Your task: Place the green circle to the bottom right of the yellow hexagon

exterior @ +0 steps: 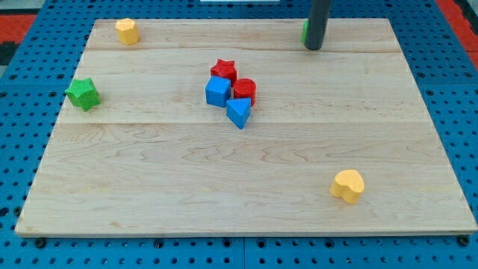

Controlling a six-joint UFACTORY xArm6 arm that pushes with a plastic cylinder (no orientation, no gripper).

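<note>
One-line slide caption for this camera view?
My tip sits at the board's top against the mostly hidden green block, far right of the yellow hexagon.

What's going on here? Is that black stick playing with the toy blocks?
A robot arm ends in a dark rod, and my tip sits at the view's top, right beside a green block mostly hidden behind it, probably the green circle. It should end up at the bottom right of the yellow hexagon, far off at the view's top left. The other blocks lie apart from the rod.

Two yellow blocks (128, 31) (348, 185), two green (83, 93) (305, 31), two red (223, 70) (245, 90), two blue (217, 91) (239, 112).
</note>
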